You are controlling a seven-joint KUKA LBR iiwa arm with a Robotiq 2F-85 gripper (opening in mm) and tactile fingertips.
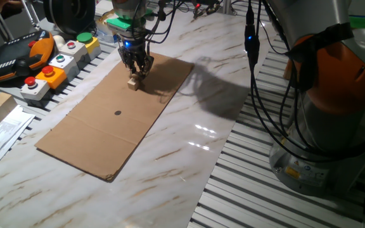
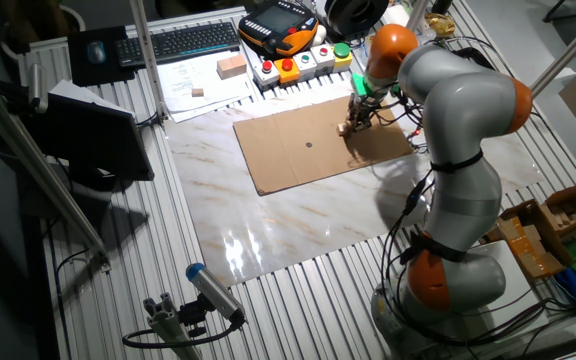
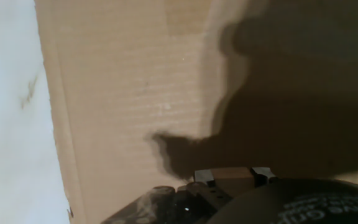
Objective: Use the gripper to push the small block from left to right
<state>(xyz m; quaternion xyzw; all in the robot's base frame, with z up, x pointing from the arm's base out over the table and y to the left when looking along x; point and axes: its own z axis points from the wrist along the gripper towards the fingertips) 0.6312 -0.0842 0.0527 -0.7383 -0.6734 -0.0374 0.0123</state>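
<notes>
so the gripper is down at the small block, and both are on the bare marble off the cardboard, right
Not quite. The gripper is down at the small block, but both are over the cardboard sheet, near its far end, not on the bare marble table. The one fixed view shows this; the other fixed view agrees.

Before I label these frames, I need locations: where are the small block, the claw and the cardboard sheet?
small block (image 1: pixel 133 82), one fixed view, its lit side face.
claw (image 1: pixel 138 68), one fixed view, between its dark fingertips.
cardboard sheet (image 1: pixel 100 133), one fixed view, bare middle area.
</notes>
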